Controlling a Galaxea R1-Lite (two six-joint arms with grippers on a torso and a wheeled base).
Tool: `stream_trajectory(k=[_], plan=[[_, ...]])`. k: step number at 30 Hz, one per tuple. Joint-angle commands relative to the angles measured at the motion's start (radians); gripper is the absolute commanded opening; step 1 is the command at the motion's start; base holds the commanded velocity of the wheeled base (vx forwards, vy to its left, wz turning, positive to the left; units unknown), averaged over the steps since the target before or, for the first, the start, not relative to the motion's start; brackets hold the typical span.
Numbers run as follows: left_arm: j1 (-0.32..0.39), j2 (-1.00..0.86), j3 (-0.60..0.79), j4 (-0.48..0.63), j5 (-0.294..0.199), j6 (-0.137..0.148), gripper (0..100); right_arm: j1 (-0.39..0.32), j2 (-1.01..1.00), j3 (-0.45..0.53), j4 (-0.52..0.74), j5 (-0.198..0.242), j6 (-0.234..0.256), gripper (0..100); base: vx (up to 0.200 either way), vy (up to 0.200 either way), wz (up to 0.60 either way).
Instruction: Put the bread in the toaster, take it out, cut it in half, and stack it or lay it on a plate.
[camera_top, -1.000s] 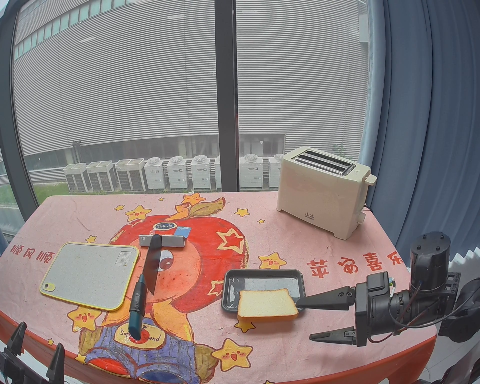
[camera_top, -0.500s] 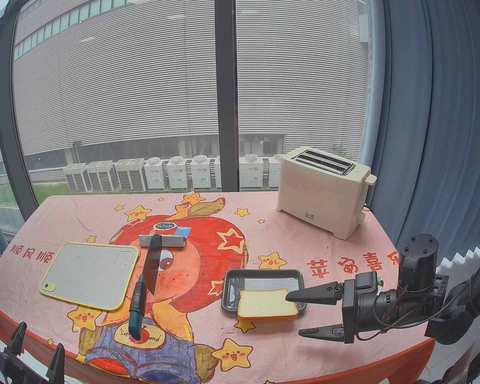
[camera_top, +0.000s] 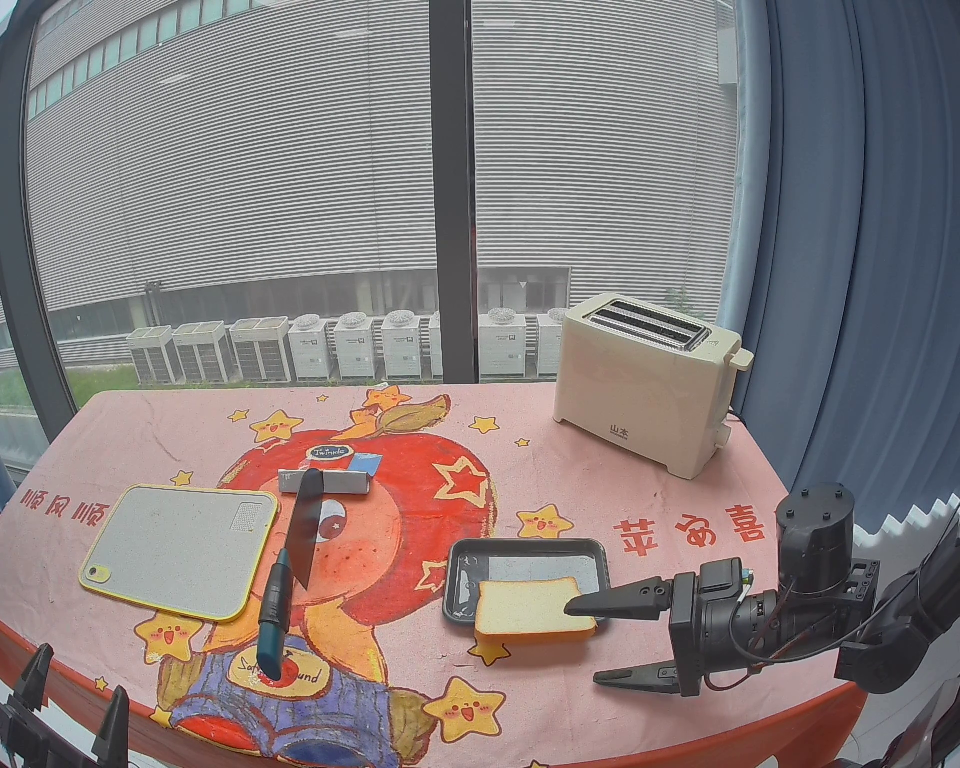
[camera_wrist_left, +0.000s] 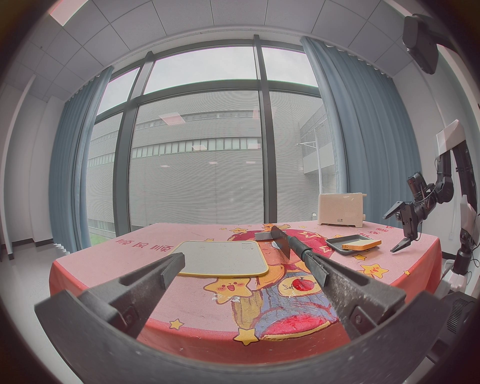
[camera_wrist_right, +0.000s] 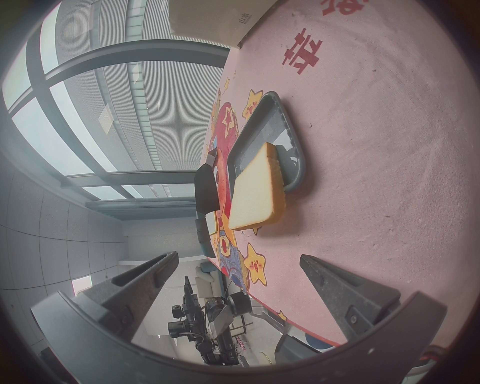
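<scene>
A slice of bread (camera_top: 533, 610) leans over the front rim of a dark rectangular plate (camera_top: 528, 559) near the table's front. My right gripper (camera_top: 602, 640) is open, level with the bread and just to its right, its upper fingertip at the bread's right edge and nothing between the fingers. From the right wrist, the bread (camera_wrist_right: 257, 189) and plate (camera_wrist_right: 262, 123) lie ahead of the open fingers (camera_wrist_right: 150, 278). The cream toaster (camera_top: 648, 380) stands at the back right. My left gripper (camera_wrist_left: 240, 285) is open, off the table's front left corner.
A knife (camera_top: 289, 562) with a teal handle lies between the grey cutting board (camera_top: 180, 548) and the plate, its blade resting on a small grey block (camera_top: 325, 482). Blue curtains hang to the right. The cloth between plate and toaster is bare.
My right gripper has moved left toward the bread, staying open. Bread, plate, knife and left gripper have not moved.
</scene>
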Motion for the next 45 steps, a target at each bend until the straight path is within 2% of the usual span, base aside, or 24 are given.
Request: stream_trajectory(k=[1, 18, 24, 28, 32, 45], plan=[[0.0, -0.016, 0.018, 0.0, 0.0, 0.0, 100, -0.002, 0.007, 0.001, 0.0, 0.001, 0.0, 100, 0.0, 0.0, 0.0], [0.0, -0.016, 0.018, 0.0, 0.0, 0.0, 100, 0.003, 0.055, -0.019, -0.004, 0.002, 0.0, 100, 0.0, 0.0, 0.0], [0.0, -0.016, 0.018, 0.0, 0.0, 0.0, 100, 0.003, 0.091, -0.023, -0.086, -0.001, 0.003, 100, 0.0, 0.0, 0.0], [0.0, -0.016, 0.018, 0.0, 0.0, 0.0, 100, 0.004, 0.104, -0.028, -0.131, -0.001, 0.021, 100, 0.0, 0.0, 0.0], [0.0, -0.016, 0.018, 0.0, 0.0, 0.0, 100, 0.003, 0.124, -0.039, -0.186, -0.003, 0.061, 100, 0.0, 0.0, 0.0], [0.0, -0.016, 0.018, 0.0, 0.0, 0.0, 100, -0.01, 0.159, -0.051, -0.198, -0.006, 0.069, 100, 0.0, 0.0, 0.0]])
